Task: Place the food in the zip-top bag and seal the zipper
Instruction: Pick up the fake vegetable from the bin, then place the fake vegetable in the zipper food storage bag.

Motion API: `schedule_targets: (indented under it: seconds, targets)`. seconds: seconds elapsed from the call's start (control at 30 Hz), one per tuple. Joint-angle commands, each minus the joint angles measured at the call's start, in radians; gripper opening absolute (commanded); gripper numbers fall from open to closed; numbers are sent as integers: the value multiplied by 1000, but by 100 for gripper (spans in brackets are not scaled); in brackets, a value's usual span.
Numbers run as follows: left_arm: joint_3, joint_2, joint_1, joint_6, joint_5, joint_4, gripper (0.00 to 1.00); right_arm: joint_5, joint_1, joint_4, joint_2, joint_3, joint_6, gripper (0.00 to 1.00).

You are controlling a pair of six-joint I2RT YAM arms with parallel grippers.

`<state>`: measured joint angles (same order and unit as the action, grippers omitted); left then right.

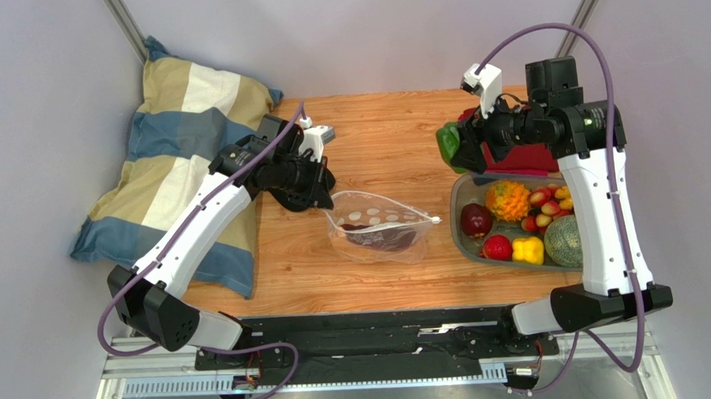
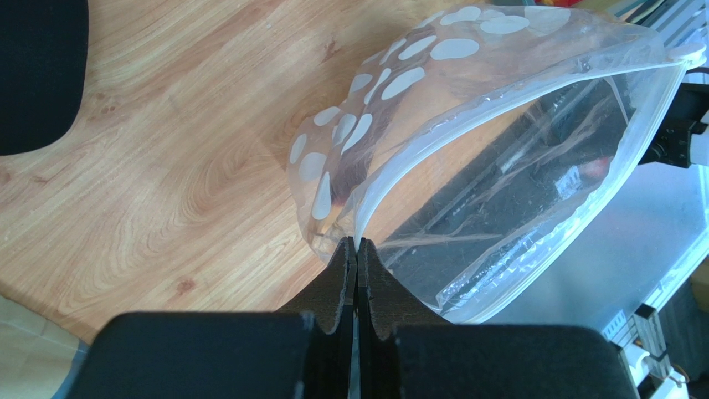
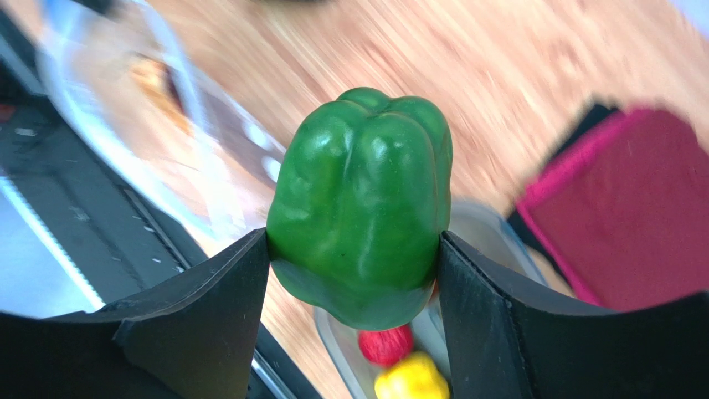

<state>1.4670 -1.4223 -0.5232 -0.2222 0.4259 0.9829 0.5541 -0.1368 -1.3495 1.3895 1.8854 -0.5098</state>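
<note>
The clear zip-top bag (image 1: 379, 228) with white dots lies on the wooden table with a dark food item inside. My left gripper (image 1: 317, 194) is shut on the bag's mouth edge at its left end; in the left wrist view the gripper (image 2: 356, 245) pinches the whitish zipper (image 2: 466, 112) and the mouth gapes open. A small white end tab (image 1: 435, 220) shows at the bag's right end. My right gripper (image 1: 453, 147) is shut on a green pepper (image 3: 362, 199) and holds it in the air above the tray's left end, right of the bag. Other food lies in the grey tray (image 1: 461, 191).
The tray holds a dark red fruit (image 1: 475, 219), an orange piece (image 1: 507, 199), a red fruit (image 1: 497, 247), a yellow pepper (image 1: 527, 250) and a green melon (image 1: 563, 240). A red and black object (image 1: 524, 160) lies behind the tray. A striped pillow (image 1: 180, 145) lies at the left.
</note>
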Motion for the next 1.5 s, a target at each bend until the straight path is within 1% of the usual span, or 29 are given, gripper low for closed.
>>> schedule_targets:
  seconds: [0.0,0.03,0.1,0.13,0.17,0.2,0.23,0.3,0.33,0.5,0.6,0.77,0.83,0.87,0.93,0.97,1.03,1.07,1.17,1.33,1.4,1.47]
  targets:
    - [38,-10,-1,-14,27,-23,0,165,-79,-62,-1,93,50,60]
    - [44,-12,0,-13,27,-23,0,167,-128,-22,-9,96,59,60]
    - [47,-17,-1,-14,31,-23,0,164,-185,16,-15,92,76,60]
    - [50,-17,0,-16,36,-23,0,159,-245,68,-20,80,82,59]
    - [50,-18,-1,-17,40,-23,0,135,-276,97,-26,66,88,60]
    - [52,-20,0,-22,51,-24,0,118,-308,128,-29,31,93,60]
    - [53,-20,0,-25,53,-24,0,104,-369,180,-33,14,91,59]
    - [55,-21,-1,-25,57,-24,0,69,-421,232,-37,-38,90,59]
    - [55,-21,0,-25,59,-24,0,52,-473,272,-34,-52,83,60]
    - [55,-15,0,-26,62,-23,0,-60,-616,381,-24,-150,25,59]
    - [53,-9,0,-26,65,-21,0,-118,-659,420,-14,-216,-16,59]
    - [50,-3,0,-28,76,-24,0,-149,-684,418,19,-259,-29,60]
    - [50,0,0,-25,77,-24,0,-149,-682,374,34,-256,-33,62]
    - [50,2,0,-25,79,-24,0,-145,-682,354,40,-249,-41,66]
    - [50,5,0,-23,80,-23,0,-134,-684,277,54,-235,-48,70]
    - [52,5,2,-25,85,-23,0,-123,-681,253,60,-232,-50,75]
    - [52,8,2,-22,85,-24,0,-109,-681,181,72,-223,-62,82]
    - [52,10,2,-20,89,-23,0,-109,-681,162,75,-221,-61,89]
    - [50,20,2,-17,86,-23,0,-112,-675,112,71,-227,-62,100]
    - [49,37,5,-11,76,-16,0,-137,-640,79,26,-259,-68,100]
    - [49,40,8,-11,73,-12,0,-116,-589,52,8,-241,-72,100]
    - [47,40,8,-9,59,-7,0,-57,-542,27,-9,-189,-68,100]
